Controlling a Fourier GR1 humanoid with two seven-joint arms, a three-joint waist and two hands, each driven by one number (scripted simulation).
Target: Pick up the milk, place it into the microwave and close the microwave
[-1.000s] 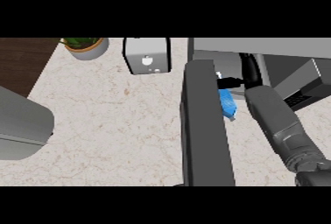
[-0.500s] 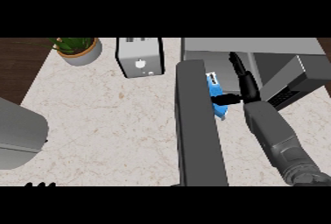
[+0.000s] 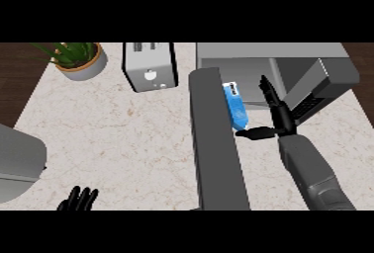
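Where the grey microwave [image 3: 292,69] stands open at the back of the pale speckled stone worktop [image 3: 124,133], its long dark grey door [image 3: 216,143] swings out toward the near edge, and the blue-and-white milk carton [image 3: 237,106] lies tilted just beside that door, at the mouth of the cavity. The black right hand [image 3: 274,116] reaches in alongside it with fingers stretched straight toward the back and the thumb sticking out sideways under the carton's lower end (whether thumb and carton touch I cannot tell); nothing is curled round the carton. The black left hand [image 3: 79,199] rests at the lower edge, fingers up and spread. Further back sit a silver toaster [image 3: 150,66] and a green plant in a light grey pot [image 3: 76,58]
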